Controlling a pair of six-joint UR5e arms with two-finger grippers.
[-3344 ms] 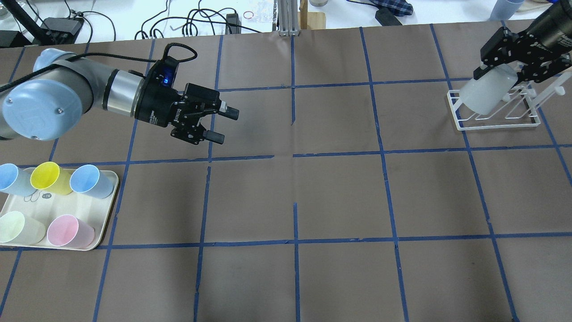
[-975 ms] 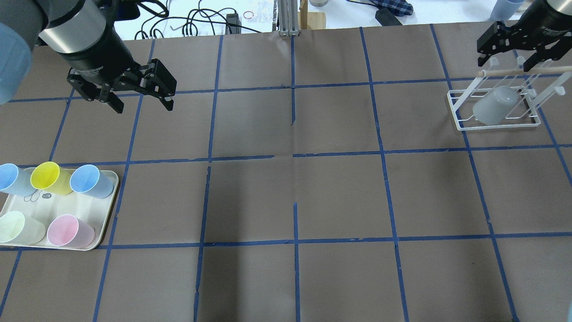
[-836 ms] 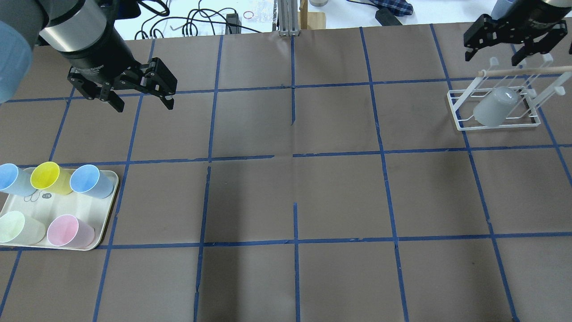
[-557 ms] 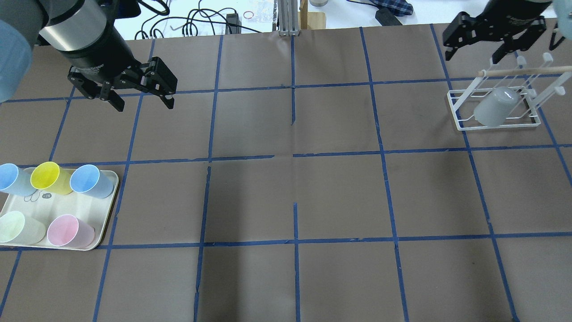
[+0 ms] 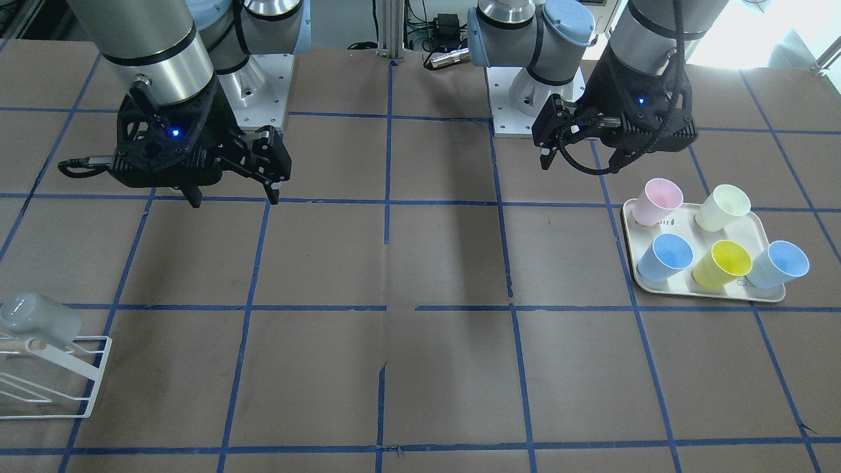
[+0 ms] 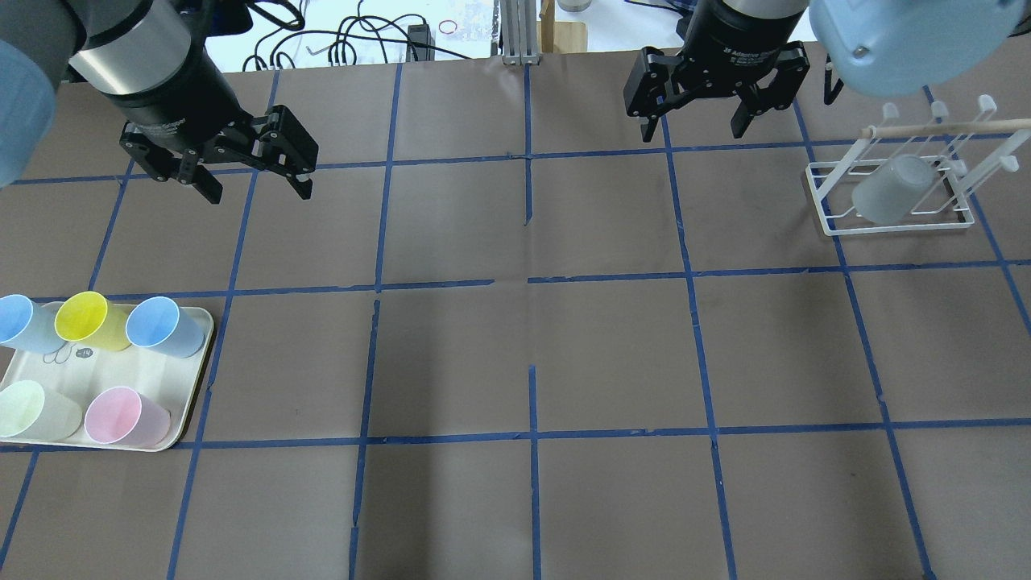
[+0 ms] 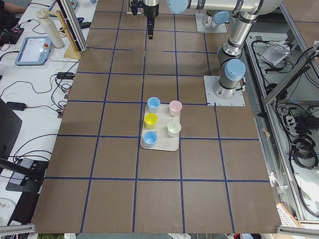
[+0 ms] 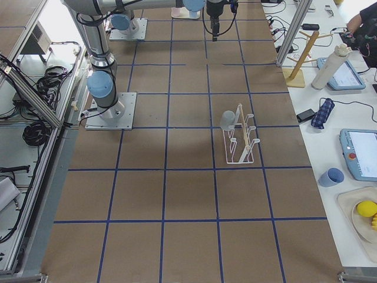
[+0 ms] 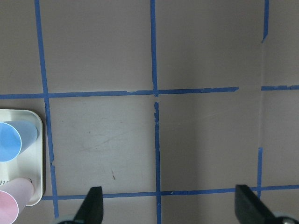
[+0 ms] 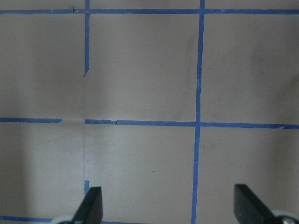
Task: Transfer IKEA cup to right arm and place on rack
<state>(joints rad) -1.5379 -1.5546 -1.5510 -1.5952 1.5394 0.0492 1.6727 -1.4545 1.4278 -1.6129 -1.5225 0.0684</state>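
The pale grey IKEA cup hangs upside down, tilted, on a peg of the white wire rack at the far right. It also shows in the front view on the rack, and in the right side view. My right gripper is open and empty, above the table's back middle, well left of the rack. It also shows in the front view. My left gripper is open and empty at the back left, also in the front view.
A cream tray at the front left holds two light-blue cups, a yellow cup, a pink cup and a cream cup. Brown paper with blue tape lines covers the table. Cables and clutter lie beyond its back edge.
My right gripper let go of the cup on the rack, rose, and swung left to the back middle, staying open. My left arm swung back to the left earlier and now holds still.
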